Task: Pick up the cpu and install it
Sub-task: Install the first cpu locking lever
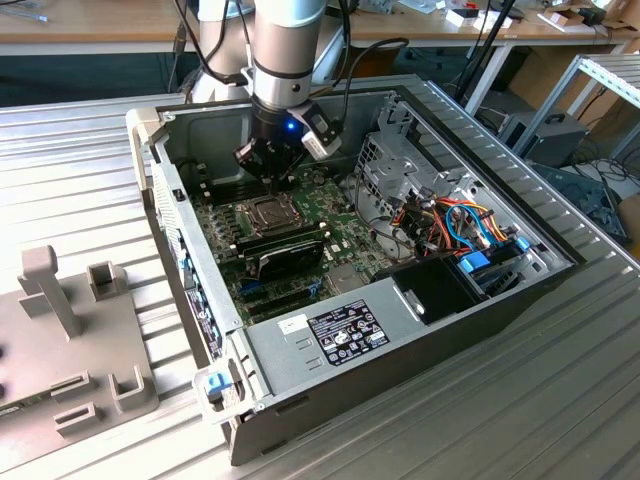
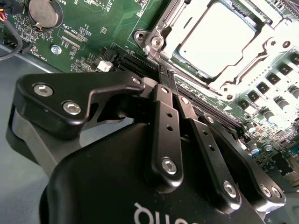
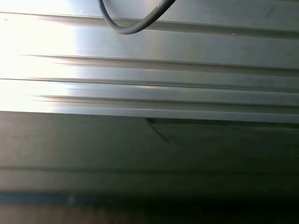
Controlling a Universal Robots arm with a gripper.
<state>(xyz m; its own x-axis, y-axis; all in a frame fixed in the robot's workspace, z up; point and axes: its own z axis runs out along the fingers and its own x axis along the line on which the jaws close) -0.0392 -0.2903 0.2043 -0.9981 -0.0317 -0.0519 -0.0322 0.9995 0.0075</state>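
Gripper right up close in the second wrist view: two fingers pinched together, empty, we reckon because the one cpu already lies flat in its socket. Exterior view: cpu at six o'clock from the gripper. First wrist view: one cable over ribbed metal.

Print on the black label is too small to read

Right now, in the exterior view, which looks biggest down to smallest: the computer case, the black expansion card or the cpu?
1. computer case, by far largest.
2. black expansion card.
3. cpu, smallest; it sits close beside the card, so nearness barely matters.
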